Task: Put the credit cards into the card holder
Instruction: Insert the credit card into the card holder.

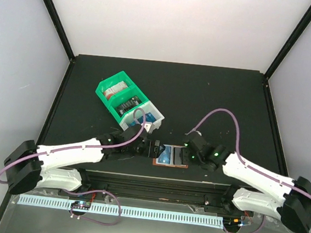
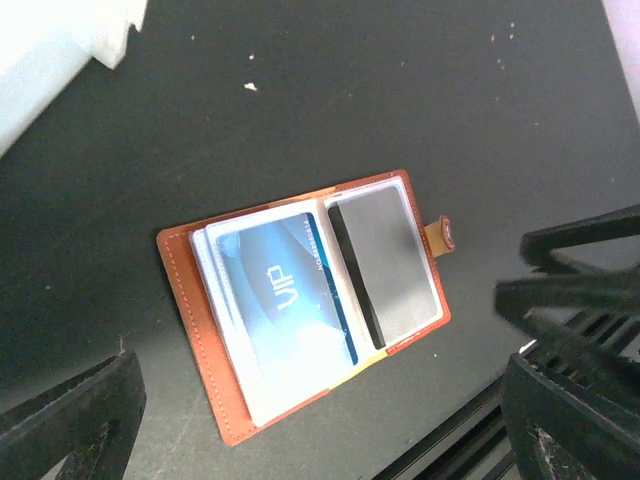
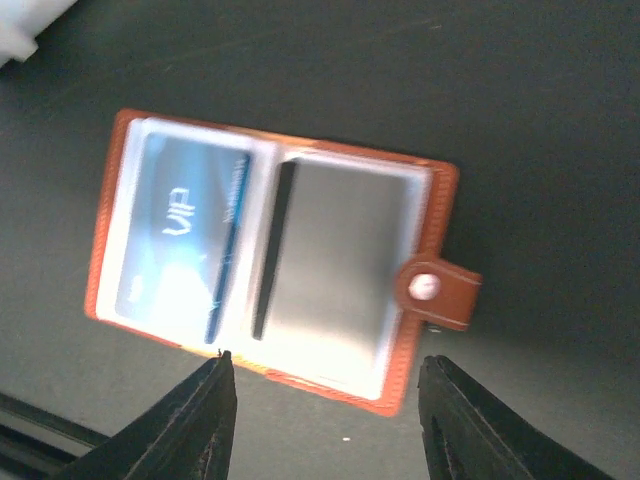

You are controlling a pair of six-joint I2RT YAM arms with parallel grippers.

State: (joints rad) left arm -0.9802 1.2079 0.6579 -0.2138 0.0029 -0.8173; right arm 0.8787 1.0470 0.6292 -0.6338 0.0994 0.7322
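Note:
The brown card holder [image 1: 170, 163] lies open and flat on the black table near the front edge, between my two grippers. A blue "VIP" credit card [image 2: 285, 290] sits in its left clear pocket, and a dark grey card [image 2: 385, 265] in its right pocket. The snap tab [image 3: 437, 290] sticks out on the right side. The holder [image 3: 112, 215], blue card [image 3: 180, 235] and grey card [image 3: 335, 265] also show in the right wrist view. My left gripper [image 2: 320, 440] is open and empty above the holder's left end. My right gripper [image 3: 325, 410] is open and empty, with its fingertips just off the holder's near edge.
A green bin [image 1: 115, 90] joined to a white bin [image 1: 144, 117] stands behind the holder, holding small items, one red and white. The white bin's corner shows in the left wrist view [image 2: 60, 40]. The right gripper's black frame [image 2: 580, 290] is close on the right. A metal rail [image 1: 160, 183] runs along the table's front edge.

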